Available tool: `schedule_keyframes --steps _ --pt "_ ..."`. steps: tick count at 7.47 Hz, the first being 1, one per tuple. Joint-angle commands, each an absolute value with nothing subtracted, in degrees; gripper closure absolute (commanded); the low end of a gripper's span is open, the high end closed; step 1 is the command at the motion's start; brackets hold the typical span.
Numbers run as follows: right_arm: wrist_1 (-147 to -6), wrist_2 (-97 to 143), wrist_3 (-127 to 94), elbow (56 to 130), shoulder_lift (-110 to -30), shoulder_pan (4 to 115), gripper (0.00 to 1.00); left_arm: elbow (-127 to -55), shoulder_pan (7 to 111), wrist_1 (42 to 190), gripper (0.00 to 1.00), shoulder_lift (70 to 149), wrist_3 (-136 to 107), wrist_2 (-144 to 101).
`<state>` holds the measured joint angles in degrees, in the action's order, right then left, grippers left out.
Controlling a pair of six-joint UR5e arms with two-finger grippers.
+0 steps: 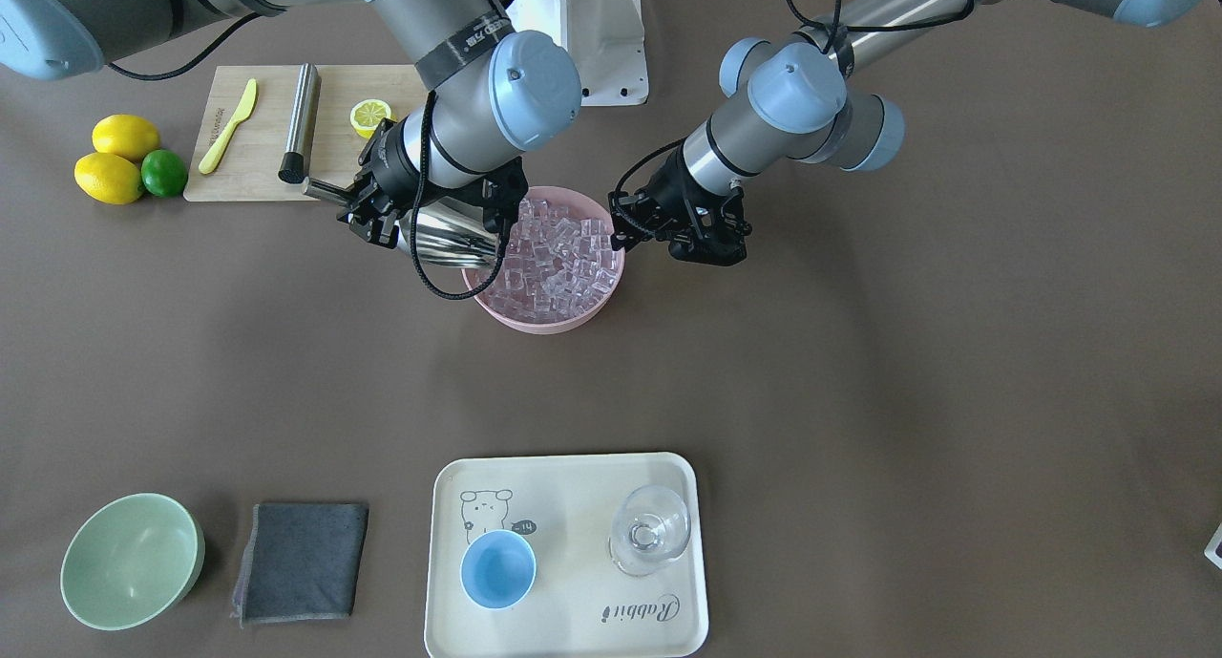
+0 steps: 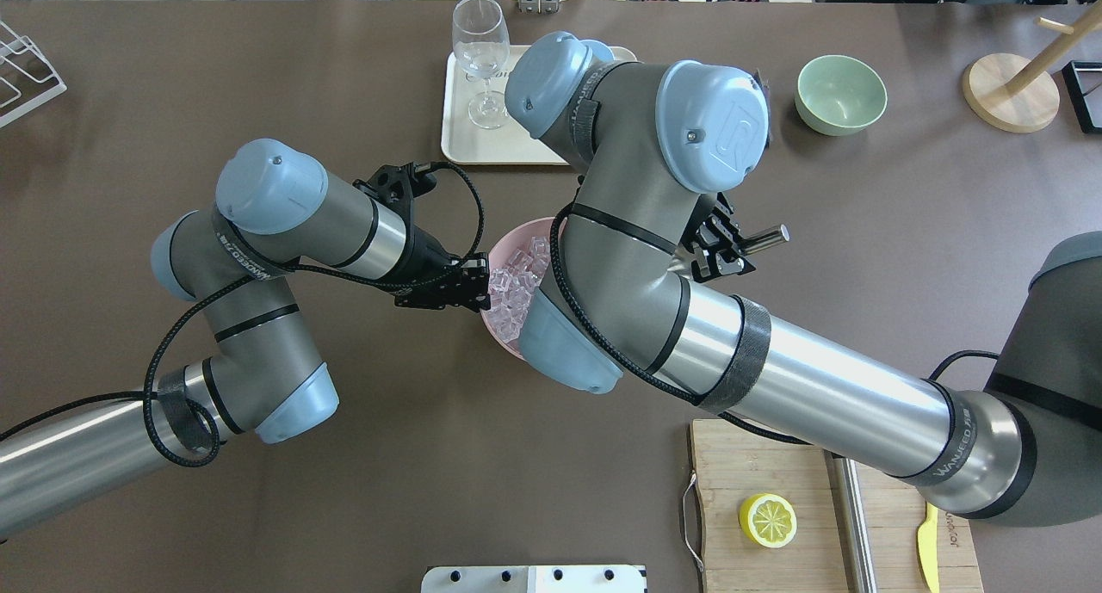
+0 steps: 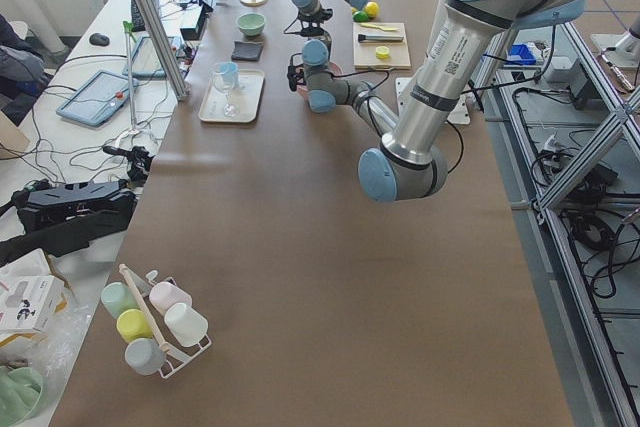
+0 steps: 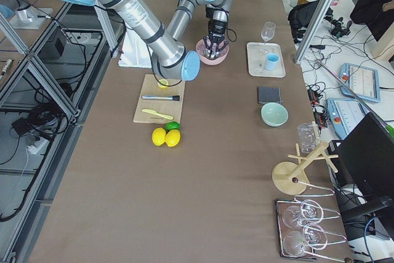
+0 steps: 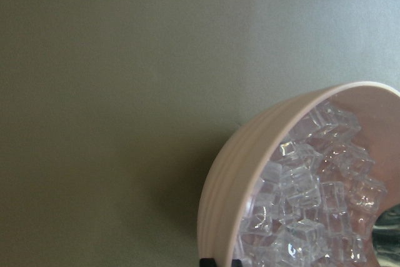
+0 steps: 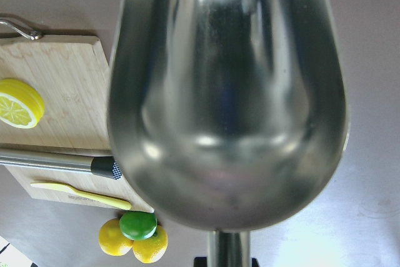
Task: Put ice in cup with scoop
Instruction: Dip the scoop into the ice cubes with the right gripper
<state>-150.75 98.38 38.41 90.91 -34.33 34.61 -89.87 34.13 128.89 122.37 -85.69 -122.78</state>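
Front camera: my right jaws are pinching the scoop [image 1: 449,241] by its handle, trough at the edge of the pink bowl [image 1: 563,319]; the cup [image 1: 497,568] is sitting well apart on the tray [image 1: 573,477].
Overhead: my left jaws are sitting at that bowl's rim; pinching or spread, I cannot tell.
Left wrist: the ice [image 5: 306,192] is lying just ahead.

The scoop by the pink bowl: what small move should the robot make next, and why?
Probably push the scoop forward and down into the ice. The right gripper holds it at the pink bowl's rim, mouth toward the cubes, and the cup on the tray is empty.
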Motion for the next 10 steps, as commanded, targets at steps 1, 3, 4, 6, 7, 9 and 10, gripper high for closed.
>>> schedule_keyframes --steps 1,3,4,6,7,9,10 --pt "-150.6 98.3 38.3 88.9 -33.4 33.9 1.00 -90.0 34.2 129.0 0.82 122.3 -85.7 -122.8" --pt "-150.1 98.5 38.2 87.6 -32.5 33.8 1.00 -90.1 34.1 129.1 0.82 122.2 -85.7 -122.8" --pt "-148.9 98.4 37.9 87.4 -32.5 33.5 1.00 -90.1 34.1 129.2 0.82 122.1 -85.7 -122.8" --pt "-146.3 98.4 37.7 87.0 -32.7 33.4 1.00 -90.1 34.2 129.2 0.82 122.1 -85.7 -122.8" --pt "-145.4 98.4 37.3 87.2 -32.9 33.4 1.00 -90.1 34.1 129.2 0.82 122.1 -85.7 -122.8" --pt "-142.0 98.5 34.4 87.1 -33.5 33.3 1.00 -90.2 34.1 129.2 0.82 122.1 -85.7 -122.8" --pt "-140.8 98.6 33.5 87.3 -33.8 33.3 1.00 -90.2 34.1 129.1 0.82 122.1 -85.7 -122.8"
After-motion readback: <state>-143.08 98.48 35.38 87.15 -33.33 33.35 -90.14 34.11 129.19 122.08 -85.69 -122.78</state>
